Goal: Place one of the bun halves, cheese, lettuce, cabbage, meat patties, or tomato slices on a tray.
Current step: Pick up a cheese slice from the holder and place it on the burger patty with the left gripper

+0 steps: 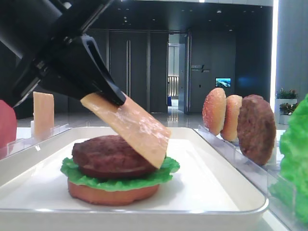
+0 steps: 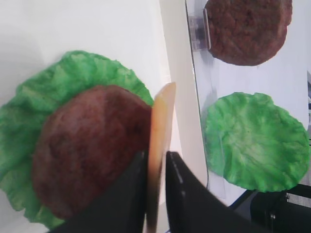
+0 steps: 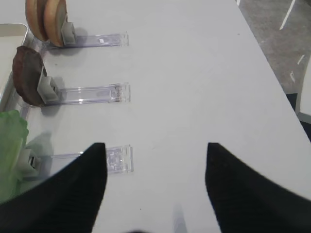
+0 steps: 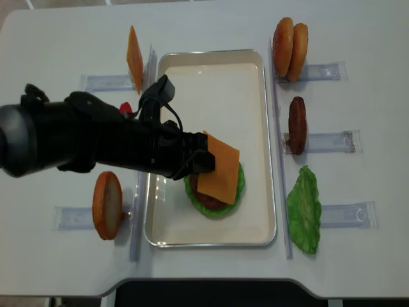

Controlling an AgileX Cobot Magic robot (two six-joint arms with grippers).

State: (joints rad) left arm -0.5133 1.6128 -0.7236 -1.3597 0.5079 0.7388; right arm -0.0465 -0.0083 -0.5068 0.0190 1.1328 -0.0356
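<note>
The left gripper (image 4: 206, 160) pinches one edge of the cheese (image 4: 218, 167), its fingers (image 2: 182, 187) narrow on either face of the slice. The slice hangs tilted, its lower corner touching the meat patty (image 1: 111, 154), which lies on lettuce (image 1: 118, 179) and a bottom bun half (image 1: 113, 193) in the tray's near half. In the left wrist view the cheese shows edge-on, and its lower part shows between the fingers. The tray (image 4: 211, 70) sits mid-table; its far half is bare. The arm hides part of the left-hand holder rack (image 4: 105, 82), where a second cheese slice (image 4: 134, 59) stands. The right gripper (image 3: 155, 187) hovers over the table's right side, fingers wide apart and holding nothing, their bases cut off by the frame's lower edge.
</note>
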